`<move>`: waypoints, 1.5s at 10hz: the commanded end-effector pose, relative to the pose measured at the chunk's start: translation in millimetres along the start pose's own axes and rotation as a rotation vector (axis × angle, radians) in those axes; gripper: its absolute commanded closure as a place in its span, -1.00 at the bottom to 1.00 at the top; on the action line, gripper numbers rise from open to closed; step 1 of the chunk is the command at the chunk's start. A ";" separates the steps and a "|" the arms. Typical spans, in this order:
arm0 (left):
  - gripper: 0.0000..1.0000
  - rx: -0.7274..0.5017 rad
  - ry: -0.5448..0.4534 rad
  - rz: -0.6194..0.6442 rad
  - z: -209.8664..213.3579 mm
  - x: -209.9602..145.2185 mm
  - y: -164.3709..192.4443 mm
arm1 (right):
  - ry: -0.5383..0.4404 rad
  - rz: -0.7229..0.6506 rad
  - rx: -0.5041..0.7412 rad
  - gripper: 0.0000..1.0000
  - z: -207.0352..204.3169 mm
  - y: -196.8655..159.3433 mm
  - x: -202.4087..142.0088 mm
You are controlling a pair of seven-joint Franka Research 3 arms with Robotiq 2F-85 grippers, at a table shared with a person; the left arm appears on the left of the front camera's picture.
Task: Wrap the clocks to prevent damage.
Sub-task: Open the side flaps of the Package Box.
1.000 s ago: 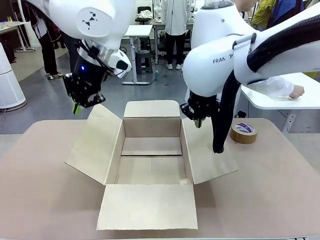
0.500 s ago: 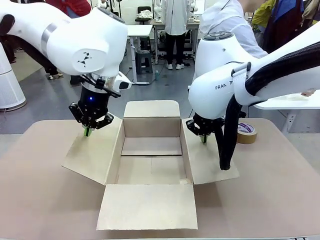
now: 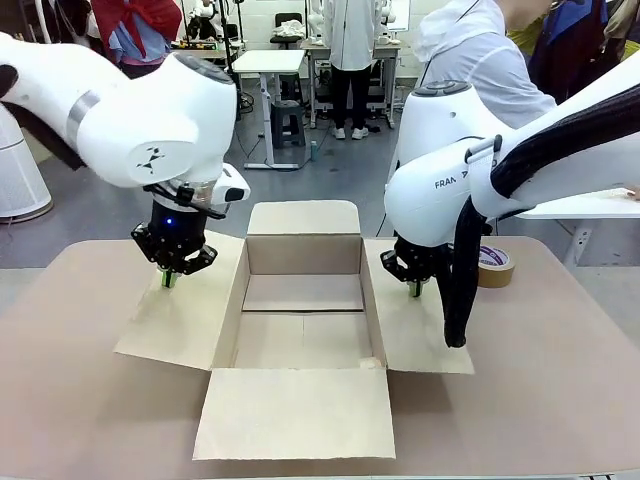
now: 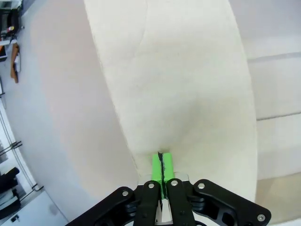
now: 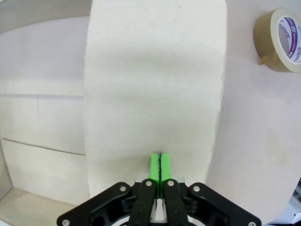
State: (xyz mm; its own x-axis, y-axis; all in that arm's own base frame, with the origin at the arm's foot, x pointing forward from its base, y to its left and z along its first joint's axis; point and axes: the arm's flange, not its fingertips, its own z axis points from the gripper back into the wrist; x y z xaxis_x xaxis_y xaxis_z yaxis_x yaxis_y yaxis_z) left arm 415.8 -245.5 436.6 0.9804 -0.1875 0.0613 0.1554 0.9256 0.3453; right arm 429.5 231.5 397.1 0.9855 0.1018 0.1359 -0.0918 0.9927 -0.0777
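1. Cardboard box (image 3: 304, 254) sits at the middle of the table (image 3: 80, 400), open, with all four flaps spread outward. Its floor shows bare cardboard.
2. Left gripper (image 3: 170, 278) – green pads (image 4: 162, 165) pressed together with nothing between them, tips down on the left flap (image 3: 180, 320).
3. Right gripper (image 3: 414, 290) – pads (image 5: 160, 165) likewise together and holding nothing, tips touching the right flap (image 3: 420, 330).
4. Brown tape roll (image 3: 487, 266) lies flat on the table, just beyond the right flap's far corner and clear of the box.
5. Where the clocks are cannot be told from these views.
6. A person in a white top (image 3: 470, 60) stands at the far side, behind the right arm.
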 end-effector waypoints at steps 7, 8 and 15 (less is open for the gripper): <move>0.98 -0.329 0.121 0.012 -66.5 -0.8 32.6 | 0.049 -0.054 0.114 0.97 -52.6 3.4 13.3; 0.98 -0.329 0.128 0.000 -69.0 -1.7 28.9 | 0.043 -0.058 0.121 0.97 -51.8 3.9 15.1; 0.98 -0.341 0.179 -0.013 -76.0 -0.9 15.7 | 0.046 -0.059 0.093 0.97 -46.8 2.6 16.8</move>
State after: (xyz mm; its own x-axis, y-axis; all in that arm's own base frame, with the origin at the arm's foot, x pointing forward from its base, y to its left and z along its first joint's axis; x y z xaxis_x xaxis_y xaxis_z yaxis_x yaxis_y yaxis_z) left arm 423.7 -205.2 362.8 0.9814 -0.1665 -0.0955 0.1716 0.9840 0.0479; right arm 454.6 233.1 353.9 0.9947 0.0467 0.0911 -0.0489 0.9986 0.0221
